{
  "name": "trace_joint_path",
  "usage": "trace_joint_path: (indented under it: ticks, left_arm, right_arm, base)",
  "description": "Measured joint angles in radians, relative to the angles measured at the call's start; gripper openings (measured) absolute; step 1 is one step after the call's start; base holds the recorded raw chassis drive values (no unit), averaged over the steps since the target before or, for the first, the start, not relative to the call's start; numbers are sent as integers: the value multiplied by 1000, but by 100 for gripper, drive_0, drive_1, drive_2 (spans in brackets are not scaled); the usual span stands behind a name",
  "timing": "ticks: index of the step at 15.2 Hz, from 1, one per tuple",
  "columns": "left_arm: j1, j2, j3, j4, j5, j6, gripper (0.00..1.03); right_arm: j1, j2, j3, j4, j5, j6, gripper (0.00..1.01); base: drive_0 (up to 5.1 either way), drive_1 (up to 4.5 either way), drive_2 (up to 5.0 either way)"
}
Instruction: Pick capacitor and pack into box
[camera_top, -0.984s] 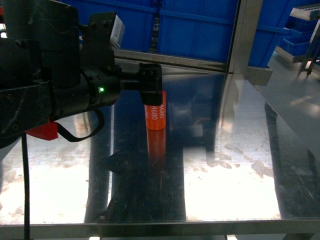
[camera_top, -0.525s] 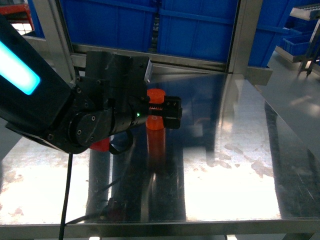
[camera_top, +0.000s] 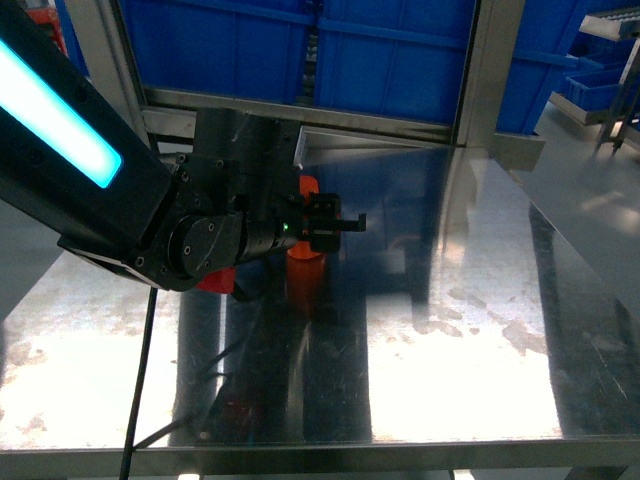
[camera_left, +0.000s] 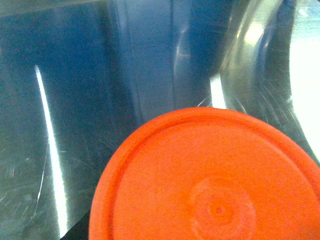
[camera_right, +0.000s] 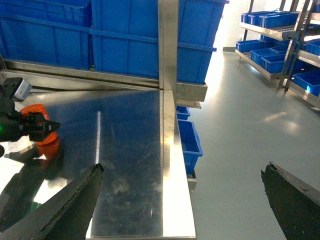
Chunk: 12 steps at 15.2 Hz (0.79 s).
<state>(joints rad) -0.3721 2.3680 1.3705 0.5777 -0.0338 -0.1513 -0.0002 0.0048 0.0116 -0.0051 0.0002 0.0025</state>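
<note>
Orange and upright, the capacitor (camera_top: 306, 262) stands on the steel table (camera_top: 460, 340) toward its back edge, left of the middle. Level with its middle hangs the left gripper (camera_top: 335, 222) — whether its jaws are clenched I cannot tell. Off the table's right edge, the right gripper (camera_right: 182, 200) is spread wide, holding nothing — blue bins (camera_right: 130, 30) stand behind.

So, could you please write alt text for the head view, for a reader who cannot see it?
The left arm's black claw reaches in from the left over a shiny steel table, level with the middle of an upright orange capacitor that it partly hides. Blue plastic bins stand behind the table's metal frame, and a cyan light strip glows on the arm.
</note>
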Motion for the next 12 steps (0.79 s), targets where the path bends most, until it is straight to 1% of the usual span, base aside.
trace_joint_path:
  ticks: [1,3,4,5,6,7,8,9,10,11,12]
  left_arm:
    - [6,-41,-64,35,5,-3,44]
    - [36,-222,-249,175,31,-2,44]
    - [74,-359,-356,275,44,8,44]
    - [120,-499,-467,358,66,27,44]
    - [167,-620,-586,410,84,48,44]
    - [196,-694,-675,430,102,53,44]
    - [227,-791,-794,418,145,51,44]
    - [258,-882,-882,410,182,45,44]
    - [279,-982,-936,404,192,42,44]
    - [287,-1012,-929,426,187,41,44]
    - [288,-1015,-920,424,187,37,44]
  right_arm:
    - [0,0,0,0,0,0,98]
    - [0,0,0,0,0,0,98]
    - [0,0,0,0,0,0,98]
    - [0,0,0,0,0,0,98]
    - [0,0,0,0,0,0,98]
    - [0,0,0,0,0,0,98]
    - [0,0,0,0,0,0,98]
    - [0,0,0,0,0,0,98]
    - [0,0,0,0,1,0,98]
    - [0,0,0,0,0,0,98]
    - [0,0,0,0,0,0,98]
  base:
    - [0,0,0]
    - [0,0,0]
    - [0,0,0]
    - [0,0,0]
    - [0,0,0]
    - [0,0,0]
    - [0,0,0]
    - [0,0,0]
    - [0,0,0]
    - [0,0,0]
    - [0,0,0]
